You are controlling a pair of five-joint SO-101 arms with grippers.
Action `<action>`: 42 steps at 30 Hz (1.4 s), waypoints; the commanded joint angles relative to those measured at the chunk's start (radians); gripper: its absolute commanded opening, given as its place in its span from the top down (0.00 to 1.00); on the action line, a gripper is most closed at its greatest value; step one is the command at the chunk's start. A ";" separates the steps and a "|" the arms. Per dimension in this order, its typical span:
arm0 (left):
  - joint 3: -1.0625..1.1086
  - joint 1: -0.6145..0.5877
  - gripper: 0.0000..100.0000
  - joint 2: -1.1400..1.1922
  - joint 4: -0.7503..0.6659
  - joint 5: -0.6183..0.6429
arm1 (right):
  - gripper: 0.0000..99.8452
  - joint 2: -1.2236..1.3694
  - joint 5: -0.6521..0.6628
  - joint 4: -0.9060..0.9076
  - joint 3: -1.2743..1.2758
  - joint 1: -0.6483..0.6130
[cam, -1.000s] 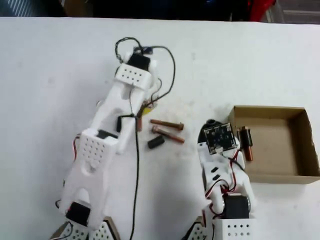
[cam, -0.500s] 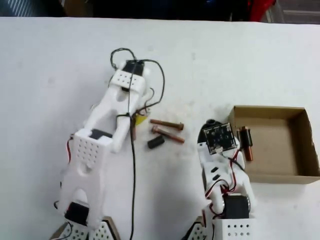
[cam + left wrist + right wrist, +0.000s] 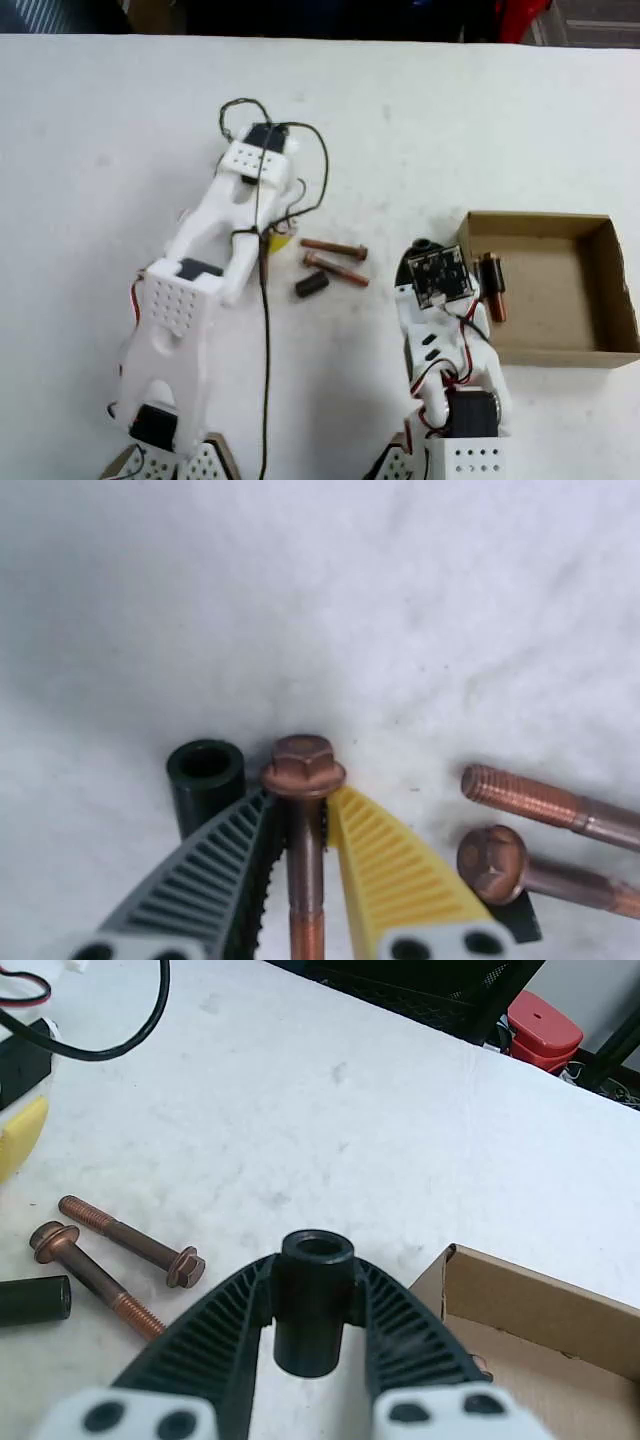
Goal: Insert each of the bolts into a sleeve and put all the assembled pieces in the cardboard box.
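grippers both clamped: left gripper (image 3: 298,798) on a copper-coloured hex-head metal bolt (image 3: 303,766), right gripper (image 3: 315,1272) on a hollow black cylindrical sleeve (image 3: 316,1310).

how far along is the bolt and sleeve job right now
Done: one assembled piece lies in the cardboard box. In hand: the left gripper grips a bolt, the right gripper a sleeve. Remaining: two loose bolts and two loose sleeves on the table.

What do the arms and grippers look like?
Both are white perforated plastic with black motors. Left arm carries a black cable; right arm red and black wires. Left gripper: one grey, one yellow ribbed finger. Right gripper: both black.
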 commanded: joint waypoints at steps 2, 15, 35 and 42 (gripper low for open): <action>0.005 -0.019 0.76 -0.048 -0.008 -0.008 | 0.98 -0.016 0.009 -0.010 -0.009 -0.001; -0.006 -0.012 0.74 0.030 -0.017 -0.009 | 0.98 -0.016 0.009 -0.010 -0.009 0.001; -0.087 0.012 0.87 0.099 0.012 -0.069 | 0.98 -0.016 0.011 -0.010 -0.009 0.001; -0.086 0.012 0.86 0.107 0.012 -0.068 | 0.98 -0.016 0.051 -0.008 -0.009 -0.001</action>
